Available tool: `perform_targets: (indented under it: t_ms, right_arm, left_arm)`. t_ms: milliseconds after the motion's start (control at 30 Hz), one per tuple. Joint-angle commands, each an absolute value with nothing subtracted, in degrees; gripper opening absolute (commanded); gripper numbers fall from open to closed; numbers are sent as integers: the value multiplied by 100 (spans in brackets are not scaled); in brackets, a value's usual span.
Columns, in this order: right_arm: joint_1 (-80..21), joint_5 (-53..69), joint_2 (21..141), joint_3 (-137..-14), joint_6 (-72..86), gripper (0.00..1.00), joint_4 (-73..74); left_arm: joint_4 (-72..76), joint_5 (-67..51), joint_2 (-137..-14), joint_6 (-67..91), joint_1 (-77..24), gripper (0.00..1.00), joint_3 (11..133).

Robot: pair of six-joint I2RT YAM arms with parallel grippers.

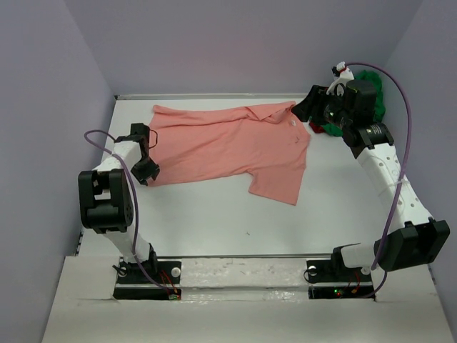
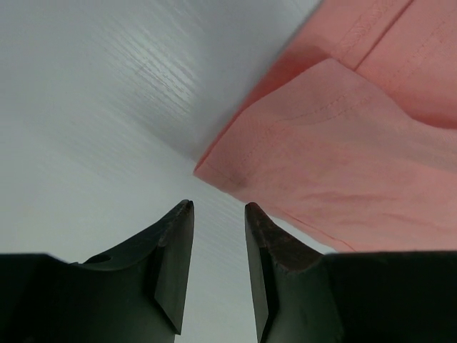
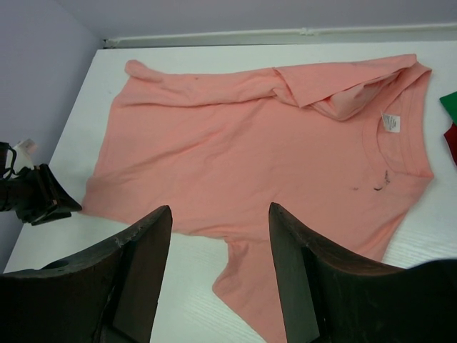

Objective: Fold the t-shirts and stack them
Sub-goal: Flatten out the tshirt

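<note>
— So why are you hanging at that hem corner?
— I'm lining my left claw [image 2: 218, 207] up just short of the salmon shirt [image 1: 228, 146], which is lying spread across the desk's [image 1: 214, 229] far half. It's standing narrowly parted, gripping nothing.
— And the other?
— My right claw [image 3: 220, 211] is gaping wide and empty, hovering near the far right corner beside the bunched green shirt [image 1: 378, 80], probably for a matching grab.

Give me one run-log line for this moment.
pink shirt: spread out, unfolded | green shirt: far right | left tool: open, at pink hem corner | right tool: open, empty
</note>
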State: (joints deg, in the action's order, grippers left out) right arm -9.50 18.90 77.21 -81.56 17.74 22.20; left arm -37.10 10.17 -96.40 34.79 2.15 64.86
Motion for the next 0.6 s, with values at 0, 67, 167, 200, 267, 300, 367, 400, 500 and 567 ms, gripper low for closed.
perform_targets:
  t_ms: [0, 67, 167, 200, 267, 300, 367, 400, 500, 567]
  right_arm:
    - [-984, 1978, 7471, -8130, 1687, 62, 1872]
    - [-984, 1986, 7471, -8139, 1687, 62, 1872]
    - [-984, 2004, 7479, -8139, 1679, 62, 1863]
    - [-984, 2021, 7488, -8139, 1687, 62, 1872]
    - [-984, 2021, 7497, -8147, 1687, 62, 1863]
    - [-984, 2039, 7506, -8147, 1687, 62, 1863]
    - [-984, 2039, 7523, -8147, 1679, 62, 1855]
    - [-984, 2056, 7532, -8147, 1679, 62, 1854]
    - [-984, 2083, 7602, -8147, 1687, 62, 1837]
    - [-984, 2118, 7638, -8139, 1705, 62, 1837]
  left_arm:
    - [-3867, 1292, -9756, 3533, 290, 45, 6662]
    - [-3832, 1309, -9808, 3533, 299, 45, 6671]
    - [-3771, 1249, -9922, 3516, 334, 45, 6697]
    - [-3762, 1231, -9984, 3498, 343, 45, 6723]
    - [-3718, 1204, -10045, 3489, 351, 45, 6767]
    - [-3709, 1169, -10055, 3463, 343, 45, 6776]
    - [-3709, 1125, -10081, 3437, 352, 45, 6837]
    - [-3700, 1099, -10098, 3419, 360, 45, 6855]
    - [-3700, 1029, -10064, 3358, 369, 45, 6908]
    - [-3665, 976, -10028, 3322, 369, 45, 6917]
